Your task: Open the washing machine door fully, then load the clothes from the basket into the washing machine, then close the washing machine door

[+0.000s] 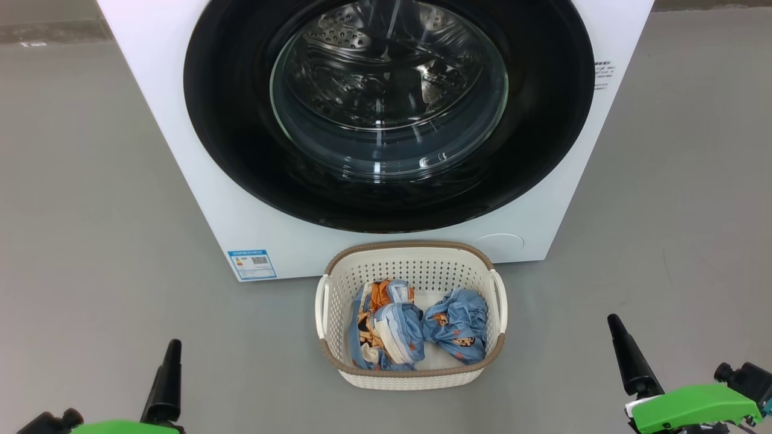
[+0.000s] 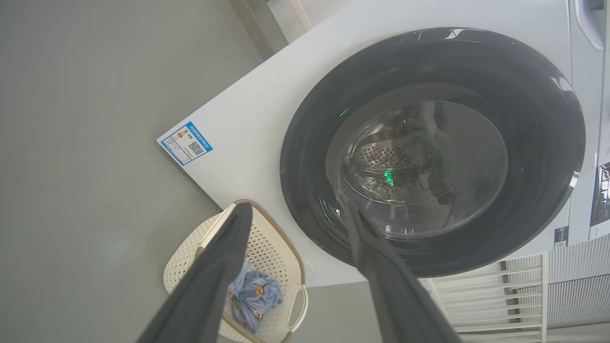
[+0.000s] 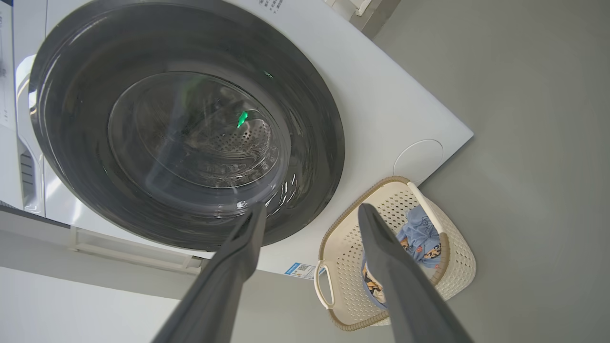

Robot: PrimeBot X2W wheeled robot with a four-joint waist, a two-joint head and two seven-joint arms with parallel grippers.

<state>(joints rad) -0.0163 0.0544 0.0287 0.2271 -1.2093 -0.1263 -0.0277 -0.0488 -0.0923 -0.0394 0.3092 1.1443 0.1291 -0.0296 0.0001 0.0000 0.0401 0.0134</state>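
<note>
The white washing machine (image 1: 181, 157) stands in front of me with its washing machine door (image 1: 235, 120) shut flat against the front, the steel drum visible through the glass. The cream basket (image 1: 416, 268) sits on the floor just before the machine and holds the clothes, two light-blue printed bundles (image 1: 386, 331) (image 1: 456, 325). My left gripper (image 2: 296, 209) is open and empty, one finger (image 1: 167, 380) showing low to the left of the basket. My right gripper (image 3: 312, 207) is open and empty too, its finger (image 1: 630, 355) low to the right of the basket.
Grey floor (image 1: 90, 211) spreads on both sides of the machine and basket. A blue label (image 1: 252, 264) and a round cover (image 1: 499, 246) sit on the machine's lower front. A white slatted rack (image 2: 495, 295) stands beside the machine.
</note>
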